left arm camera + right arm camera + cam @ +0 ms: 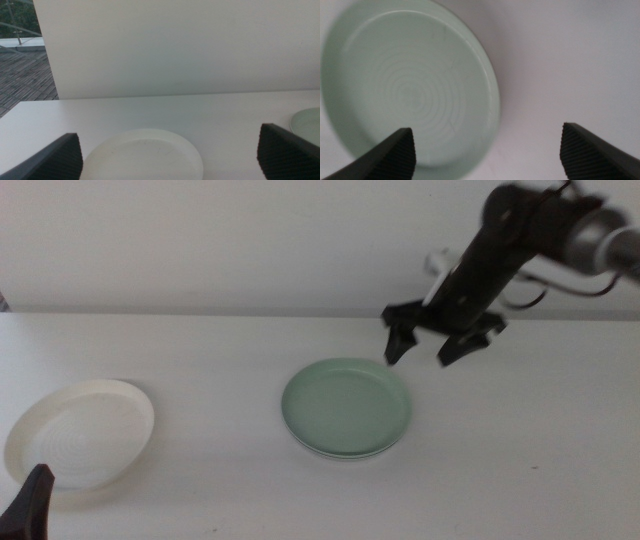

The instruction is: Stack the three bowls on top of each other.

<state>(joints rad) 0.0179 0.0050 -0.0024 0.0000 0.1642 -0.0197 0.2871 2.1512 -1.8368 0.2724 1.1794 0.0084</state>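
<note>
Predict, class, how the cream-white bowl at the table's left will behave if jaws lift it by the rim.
The cream-white bowl looks thin-walled and shallow, so probably light and stiff. Its smooth rim may slip between jaws. Its broad base suggests it would slide rather than tip if pushed. The left gripper waits beside it; the right gripper hangs open farther away.

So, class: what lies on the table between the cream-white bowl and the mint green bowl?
Nothing: in the middle view the table is bare between the cream-white bowl and the mint green bowl.
</note>
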